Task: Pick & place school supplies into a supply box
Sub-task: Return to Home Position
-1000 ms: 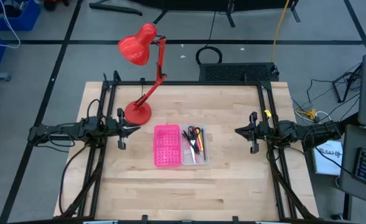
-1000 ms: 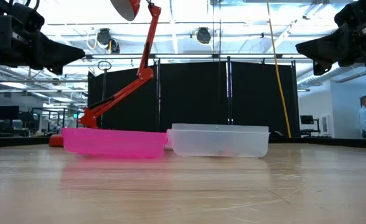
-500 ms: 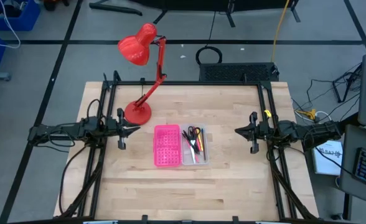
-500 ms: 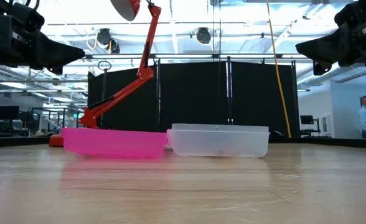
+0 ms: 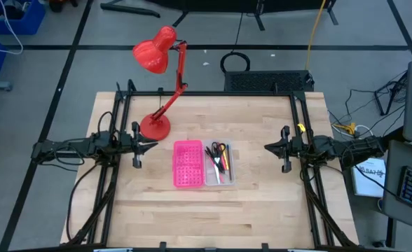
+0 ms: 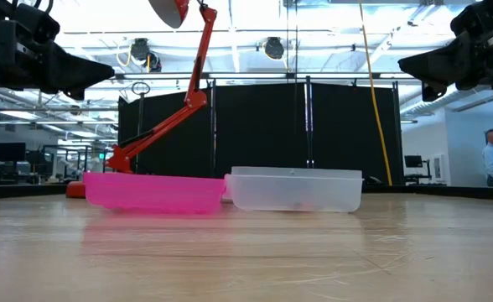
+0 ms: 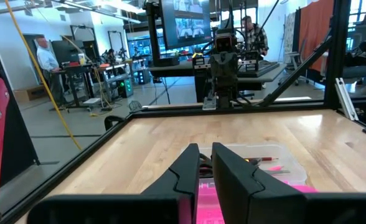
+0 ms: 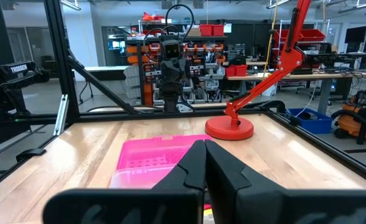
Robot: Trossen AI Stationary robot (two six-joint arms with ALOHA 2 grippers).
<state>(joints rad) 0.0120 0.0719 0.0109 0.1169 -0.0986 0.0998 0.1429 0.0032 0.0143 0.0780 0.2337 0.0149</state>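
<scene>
High view: the hot-pink-and-clear plastic supply box [image 5: 188, 168] lies open mid-table, its long axis running arm to arm. The thin pens, pencils and scissors [image 5: 218, 157] lie in its clear half, pointing crosswise, so nothing appears left to pick. The left gripper [image 5: 152, 145] and right gripper [image 5: 268, 147] flank it, well apart. Low view: both hang above the table, judged a rest pose. Left wrist view: fingers [image 7: 186, 171] nearly together, empty. Right wrist view: fingers [image 8: 194, 163] pressed together, empty.

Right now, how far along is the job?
Done: pens and scissors lie in the clear half of the box. In hand: nothing; the left gripper and right gripper sit empty at the table sides. Left: no supplies show outside the box.
</scene>
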